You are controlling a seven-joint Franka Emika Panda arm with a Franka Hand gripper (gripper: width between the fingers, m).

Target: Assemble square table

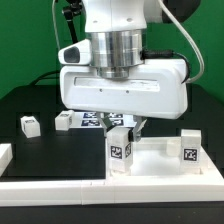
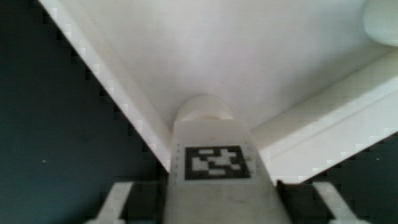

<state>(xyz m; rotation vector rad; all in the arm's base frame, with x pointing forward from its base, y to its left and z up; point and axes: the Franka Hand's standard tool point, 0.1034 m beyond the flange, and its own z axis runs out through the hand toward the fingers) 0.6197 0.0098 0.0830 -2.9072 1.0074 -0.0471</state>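
My gripper is shut on a white tagged leg and holds it upright at the near corner of the white square tabletop on the exterior view's left. In the wrist view the leg runs out from between my fingers, tag facing the camera, its rounded end over the tabletop beside the raised rim. A second leg stands at the tabletop's corner on the exterior view's right. Two loose legs lie on the black table. I cannot tell whether the held leg sits in a socket.
A long white border rail runs along the front. A short white piece lies at the exterior view's left edge. The marker board lies behind my gripper, partly hidden by the hand.
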